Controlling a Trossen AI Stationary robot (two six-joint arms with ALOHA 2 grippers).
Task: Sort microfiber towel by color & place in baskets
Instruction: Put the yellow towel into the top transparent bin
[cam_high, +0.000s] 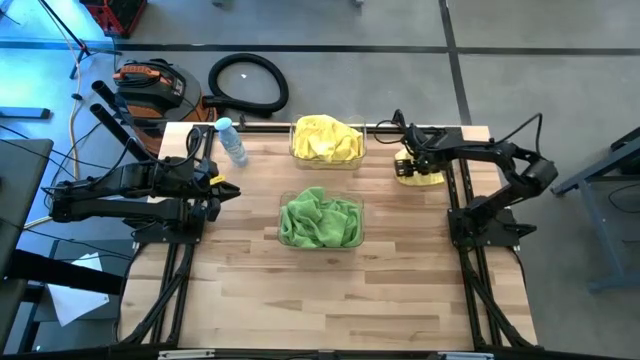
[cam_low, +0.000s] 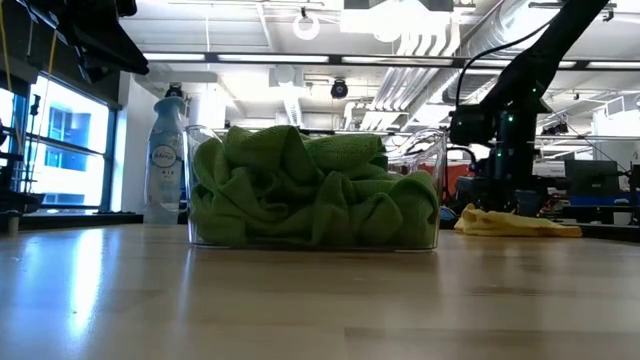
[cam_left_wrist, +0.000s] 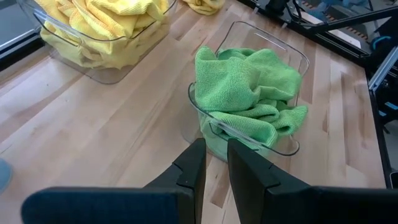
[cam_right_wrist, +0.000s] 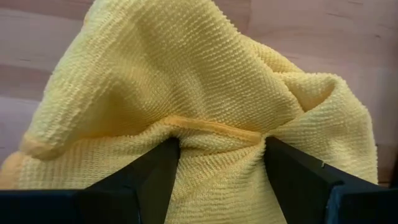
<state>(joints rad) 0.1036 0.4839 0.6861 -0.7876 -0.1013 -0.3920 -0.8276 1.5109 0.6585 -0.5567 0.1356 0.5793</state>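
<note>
Our right gripper (cam_right_wrist: 217, 168), spread wide, straddles the yellow towel (cam_high: 420, 170) at the table's (cam_high: 250, 300) two o'clock; closing shallow, we might pinch only a fold and drop it. Left gripper (cam_left_wrist: 214, 165) nearly closed, empty.

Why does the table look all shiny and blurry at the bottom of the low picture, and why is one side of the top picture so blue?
In the low view, the table mirrors the bright window, and its nearest part is out of focus. In the high view, bluish light falls across the floor by the left arm. In the right wrist view, the yellow towel is unevenly lit and sharp.
</note>
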